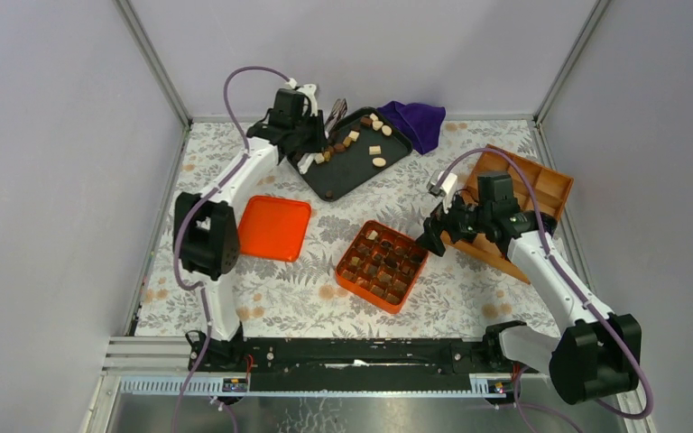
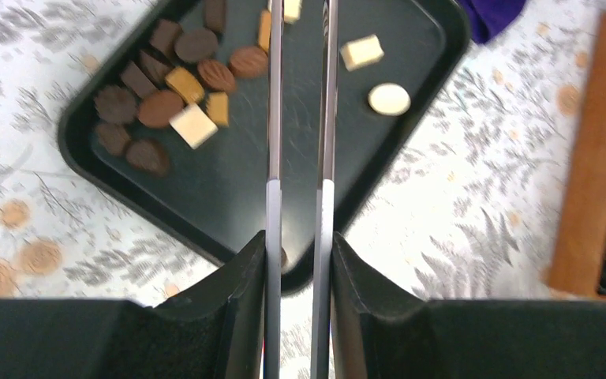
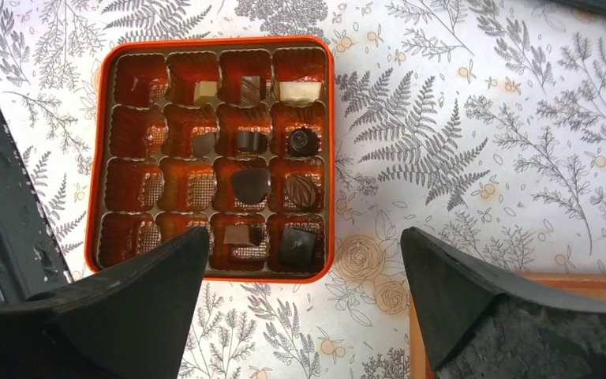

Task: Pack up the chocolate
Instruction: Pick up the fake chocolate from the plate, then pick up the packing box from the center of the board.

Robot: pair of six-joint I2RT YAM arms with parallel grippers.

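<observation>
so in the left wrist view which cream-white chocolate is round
The flat cream-white disc nearest the black tray's right rim, beside a cream-white square block; the other pale pieces there have straight edges.

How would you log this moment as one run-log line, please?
left gripper: holds tongs over tray | right gripper: open near box | chocolates: some on tray, some in box

Lab robot cell: grey walls (image 1: 45, 135), alu frame (image 1: 153, 63)

Cut off at top: tongs (image 2: 274, 118) tips; orange box (image 3: 205, 43) corner hidden behind right fingers (image 3: 126, 308).
</observation>
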